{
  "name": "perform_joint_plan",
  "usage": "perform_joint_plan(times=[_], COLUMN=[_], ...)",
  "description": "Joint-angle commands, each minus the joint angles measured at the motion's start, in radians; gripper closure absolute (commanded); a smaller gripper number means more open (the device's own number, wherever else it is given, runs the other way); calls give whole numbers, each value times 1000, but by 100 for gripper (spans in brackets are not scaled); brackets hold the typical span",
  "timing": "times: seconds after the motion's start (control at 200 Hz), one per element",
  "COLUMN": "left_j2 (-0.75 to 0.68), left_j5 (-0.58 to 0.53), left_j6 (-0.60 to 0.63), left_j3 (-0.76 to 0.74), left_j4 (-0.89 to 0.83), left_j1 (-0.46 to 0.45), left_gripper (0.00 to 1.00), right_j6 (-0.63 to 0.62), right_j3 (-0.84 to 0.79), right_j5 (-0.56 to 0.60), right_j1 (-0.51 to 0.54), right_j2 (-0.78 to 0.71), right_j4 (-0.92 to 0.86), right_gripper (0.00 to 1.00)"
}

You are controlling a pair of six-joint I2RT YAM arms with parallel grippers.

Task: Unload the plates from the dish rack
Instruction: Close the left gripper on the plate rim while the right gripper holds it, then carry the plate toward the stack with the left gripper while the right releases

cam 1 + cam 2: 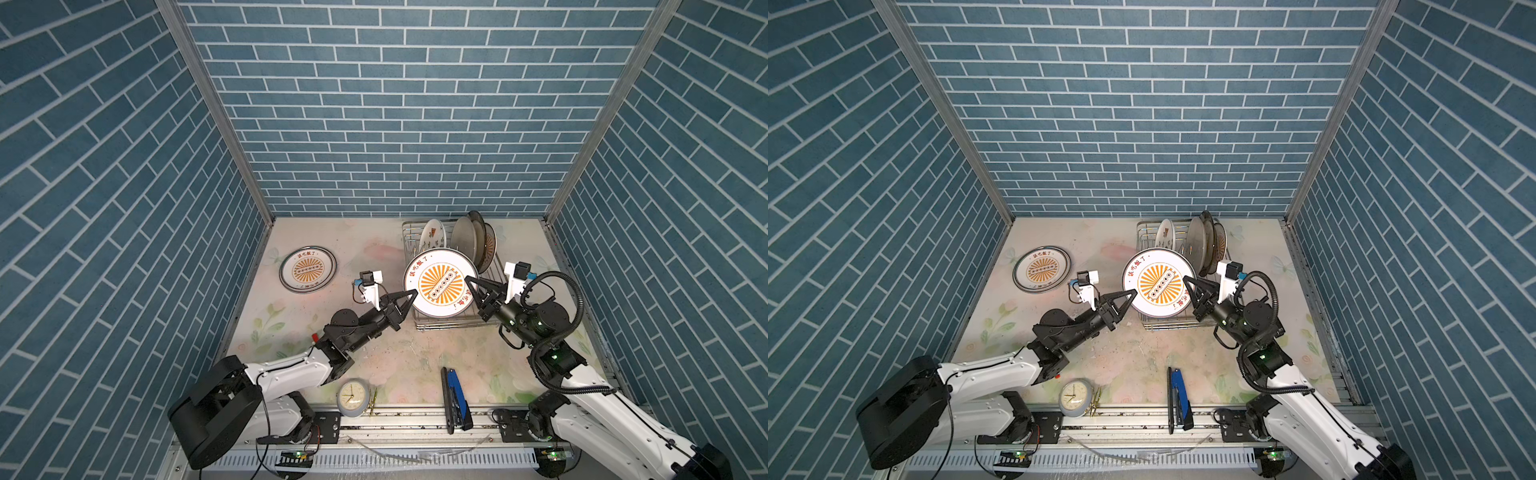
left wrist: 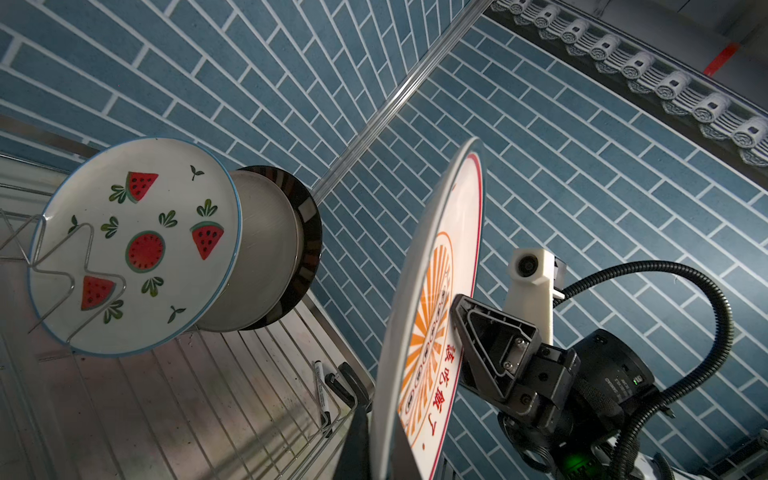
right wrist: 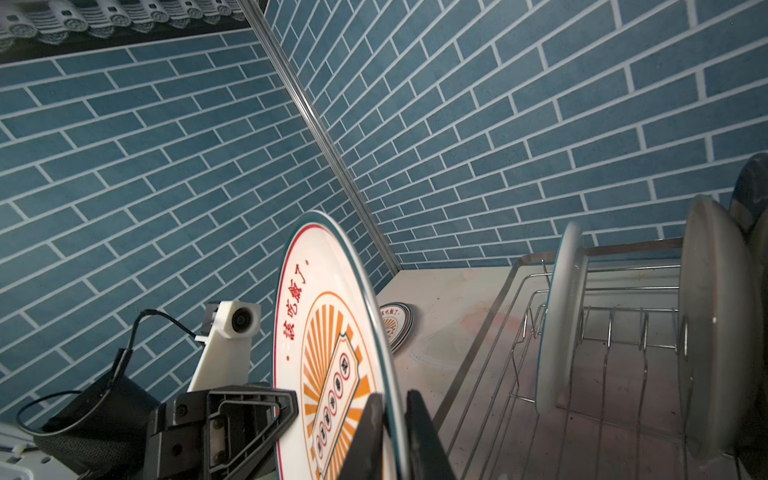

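Plate (image 1: 440, 282) with the sunburst hangs tilted above the near end of the rack (image 1: 449, 326), between the two pincers. One edge of its rim is clamped in the shut left pincer (image 1: 413, 296). The right pincer (image 1: 471, 286) straddles the opposite edge, and I cannot tell whether those jaws pinch or stand loose. The risk, I judge, is that on one thin rim grip it could swing or slip, drop onto the rack, or knock the plates (image 1: 463, 239) standing beyond the right pincer. Pulling while both grip could crack it.
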Motion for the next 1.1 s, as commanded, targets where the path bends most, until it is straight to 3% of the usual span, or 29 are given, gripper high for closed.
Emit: perform_joint_plan(times=[0.0, 0.1, 0.275, 0.52, 0.885, 1.095], left_j2=[-7, -23, -33, -55, -231, -330], left_j5=[7, -22, -37, -76, -176, -190], left_j6=[17, 17, 17, 18, 15, -39], left_j3=[40, 29, 18, -7, -61, -89], left_j4=[-16, -24, -24, -24, -179, -301], left_j1=[-8, -8, -8, -3, 108, 251], left_gripper=[100, 100, 100, 100, 100, 100], right_j6=[-17, -17, -11, -16, -43, -54], right_j3=[8, 0, 12, 25, 15, 68], right_j5=[-84, -91, -119, -106, -106, -98], right_j1=[15, 15, 15, 15, 15, 42], right_j2=[3, 9, 40, 77, 111, 211], right_j4=[29, 44, 43, 37, 84, 96], right_gripper=[70, 34, 1, 1, 1, 1])
